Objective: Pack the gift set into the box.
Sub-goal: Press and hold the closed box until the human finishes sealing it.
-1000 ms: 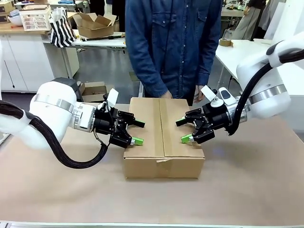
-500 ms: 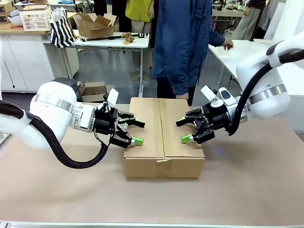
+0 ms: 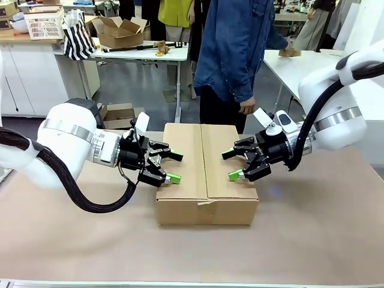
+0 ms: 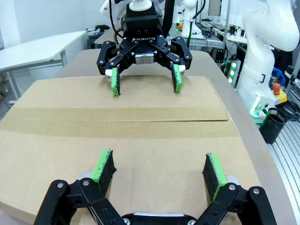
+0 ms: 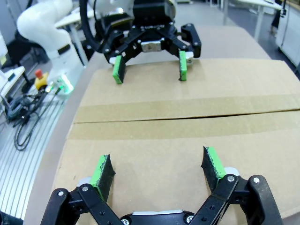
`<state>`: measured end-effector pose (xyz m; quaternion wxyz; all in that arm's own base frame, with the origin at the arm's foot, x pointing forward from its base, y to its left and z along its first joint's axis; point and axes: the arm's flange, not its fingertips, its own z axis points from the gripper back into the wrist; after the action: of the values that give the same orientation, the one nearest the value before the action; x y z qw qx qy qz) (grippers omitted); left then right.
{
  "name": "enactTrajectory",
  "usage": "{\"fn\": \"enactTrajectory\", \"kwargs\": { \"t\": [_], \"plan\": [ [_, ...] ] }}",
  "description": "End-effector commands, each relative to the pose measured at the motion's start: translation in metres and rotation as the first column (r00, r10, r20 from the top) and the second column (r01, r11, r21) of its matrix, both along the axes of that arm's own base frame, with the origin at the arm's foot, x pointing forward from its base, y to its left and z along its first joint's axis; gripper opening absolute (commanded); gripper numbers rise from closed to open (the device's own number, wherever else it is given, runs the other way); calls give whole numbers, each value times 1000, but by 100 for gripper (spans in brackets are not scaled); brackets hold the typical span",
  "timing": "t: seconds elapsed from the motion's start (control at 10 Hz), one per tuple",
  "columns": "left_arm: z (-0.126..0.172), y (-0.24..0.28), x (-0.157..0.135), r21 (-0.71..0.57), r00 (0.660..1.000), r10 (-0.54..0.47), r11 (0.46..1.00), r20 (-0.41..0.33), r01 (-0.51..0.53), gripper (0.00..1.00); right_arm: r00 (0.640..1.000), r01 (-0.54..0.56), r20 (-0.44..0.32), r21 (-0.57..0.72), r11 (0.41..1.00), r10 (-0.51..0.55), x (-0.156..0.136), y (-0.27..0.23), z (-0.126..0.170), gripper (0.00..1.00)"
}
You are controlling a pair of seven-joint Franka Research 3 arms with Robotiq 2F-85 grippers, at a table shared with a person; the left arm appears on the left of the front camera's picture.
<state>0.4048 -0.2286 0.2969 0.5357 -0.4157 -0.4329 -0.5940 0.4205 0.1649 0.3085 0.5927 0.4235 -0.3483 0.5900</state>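
Box point(image 3: 207, 171): closed, flaps taped along the centre seam, mid-table between both arms.
Left gripper point(image 3: 171, 168): jaws spread wide, empty (over the box's left edge).
Right gripper point(image 3: 231, 165): likewise wide, empty, over the right edge.

— Over the box point(image 3: 207, 165)?
— Shut flat, top bare along the taped seam. Left gripper point(image 3: 170, 167) low over its left edge, jaws spread; right gripper point(image 3: 235, 164) over its right edge, likewise spread.
— Around the box?
— Bare counter point(image 3: 312, 228) in front and to both sides. Person point(image 3: 235, 54) standing behind its far right corner.
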Motion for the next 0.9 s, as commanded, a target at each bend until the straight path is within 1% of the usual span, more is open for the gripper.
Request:
{"fn": "enactTrajectory", "kwargs": {
  "t": [0.0, 0.8],
  "plan": [
    [0, 1, -1, 3, 1000, -8, 1000, 3, 8, 100, 1000, 12, -23, -5, 1000, -12, -1, -1, 0, 100],
    [0, 1, -1, 3, 1000, -8, 1000, 3, 8, 100, 1000, 12, -23, -5, 1000, -12, -1, -1, 0, 100]
  ]
}}
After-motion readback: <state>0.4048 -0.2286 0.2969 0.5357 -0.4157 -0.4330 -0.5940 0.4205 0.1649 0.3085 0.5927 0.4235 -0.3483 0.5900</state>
